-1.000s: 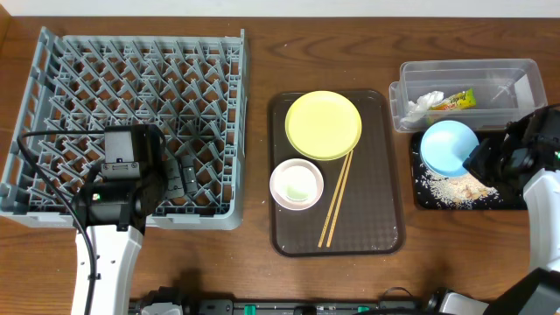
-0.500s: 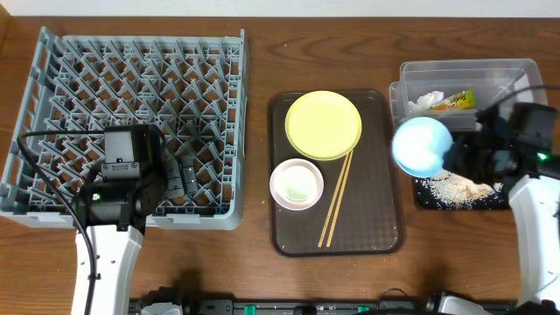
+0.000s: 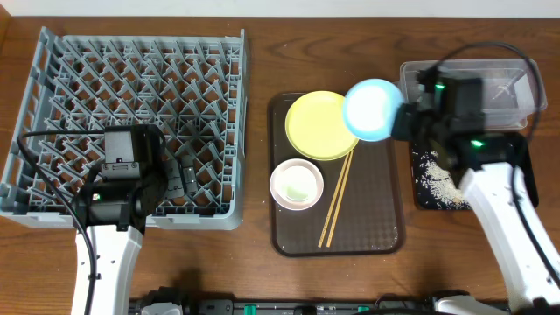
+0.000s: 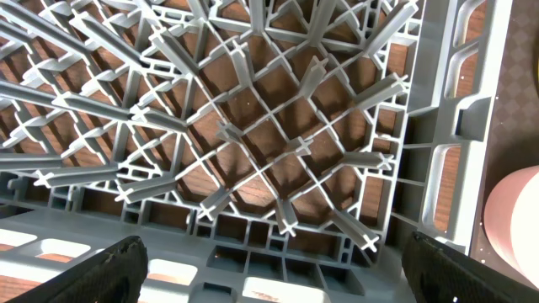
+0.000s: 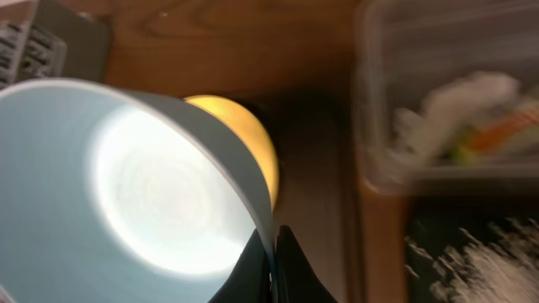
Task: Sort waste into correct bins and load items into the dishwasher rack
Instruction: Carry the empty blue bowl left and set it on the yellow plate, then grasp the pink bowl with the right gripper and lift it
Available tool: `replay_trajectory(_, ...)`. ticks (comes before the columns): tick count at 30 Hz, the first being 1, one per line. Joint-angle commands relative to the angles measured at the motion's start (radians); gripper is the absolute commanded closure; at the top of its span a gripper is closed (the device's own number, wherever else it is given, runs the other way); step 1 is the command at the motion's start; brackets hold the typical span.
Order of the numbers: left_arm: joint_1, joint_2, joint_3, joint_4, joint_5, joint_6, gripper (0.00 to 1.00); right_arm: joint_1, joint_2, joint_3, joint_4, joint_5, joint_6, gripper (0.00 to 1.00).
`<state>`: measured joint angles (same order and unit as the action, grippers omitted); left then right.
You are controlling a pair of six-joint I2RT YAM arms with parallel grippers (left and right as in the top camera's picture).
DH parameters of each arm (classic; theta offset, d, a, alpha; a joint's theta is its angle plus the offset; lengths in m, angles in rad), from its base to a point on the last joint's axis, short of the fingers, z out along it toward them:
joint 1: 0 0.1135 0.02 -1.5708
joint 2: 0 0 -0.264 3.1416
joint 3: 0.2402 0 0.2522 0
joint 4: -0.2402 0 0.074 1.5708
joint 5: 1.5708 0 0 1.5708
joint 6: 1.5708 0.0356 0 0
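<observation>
Right gripper (image 5: 274, 268) is clamped tight on the rim of the light blue bowl (image 3: 374, 109). The bowl is off the surface and tipped, its inside facing the right wrist camera. Overhead, the bowl hangs over the far right corner of the brown serving tray (image 3: 385, 223) and overlaps the right edge of the yellow plate (image 3: 317, 127). The bowl is just left of the gripper.

The pinkish-white bowl (image 3: 297, 185) sits on the tray's left side, just beside the plate's near edge. The chopsticks (image 3: 336, 199) lie right of it, slanting toward the tray's near edge.

The clear tub (image 3: 518, 70) is at the bench's far right corner, with a tissue (image 5: 467, 97) and wrapper (image 5: 497, 135) inside, both blurred. The black tray (image 3: 417, 201) is just in front of the tub and carries crumbs (image 3: 437, 182).

Left gripper (image 4: 276, 252) has its jaws spread wide with nothing between them, over the near right corner of the dishwasher rack (image 3: 87, 70).
</observation>
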<state>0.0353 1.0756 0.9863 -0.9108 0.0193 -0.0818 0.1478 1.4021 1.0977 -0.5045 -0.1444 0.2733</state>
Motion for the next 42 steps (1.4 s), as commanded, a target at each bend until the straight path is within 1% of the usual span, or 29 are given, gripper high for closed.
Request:
replay_trajectory(1, -0.004, 0.002, 0.024, 0.0, -0.005, -0.009, 0.03, 0.071, 0.09, 0.015, 0.056, 0.043, 0.043, 0.99)
replay_trajectory(12, -0.004, 0.002, 0.024, 0.0, -0.004, -0.009, 0.03, 0.175, 0.372, 0.015, 0.294, 0.043, 0.109, 0.99)
replay_trajectory(18, -0.004, 0.002, 0.024, 0.0, -0.004, -0.009, 0.02, 0.186, 0.464, 0.015, 0.342, 0.043, 0.127, 0.99)
replay_trajectory(19, -0.004, 0.002, 0.024, 0.0, -0.004, -0.009, 0.02, 0.186, 0.471, 0.015, 0.341, 0.043, 0.127, 0.98)
replay_trajectory(20, -0.004, 0.002, 0.024, -0.001, -0.004, -0.009, 0.02, 0.186, 0.478, 0.015, 0.341, 0.043, 0.127, 0.95)
replay_trajectory(24, -0.004, 0.002, 0.024, 0.0, -0.005, -0.009, 0.02, 0.187, 0.473, 0.015, 0.342, 0.039, 0.126, 0.83)
replay_trajectory(26, -0.004, 0.002, 0.024, 0.0, -0.005, -0.009, 0.02, 0.186, 0.465, 0.015, 0.34, 0.035, 0.125, 0.75)
replay_trajectory(30, -0.004, 0.002, 0.024, 0.0, -0.005, -0.009, 0.02, 0.186, 0.427, 0.016, 0.317, 0.032, 0.11, 0.69)
replay_trajectory(37, -0.004, 0.002, 0.024, 0.0, -0.005, -0.009, 0.02, 0.185, 0.269, 0.016, 0.2, 0.024, 0.033, 0.66)
replay_trajectory(42, -0.004, 0.002, 0.024, 0.0, -0.005, -0.009, 0.02, 0.187, 0.175, 0.016, 0.057, -0.082, -0.053, 0.64)
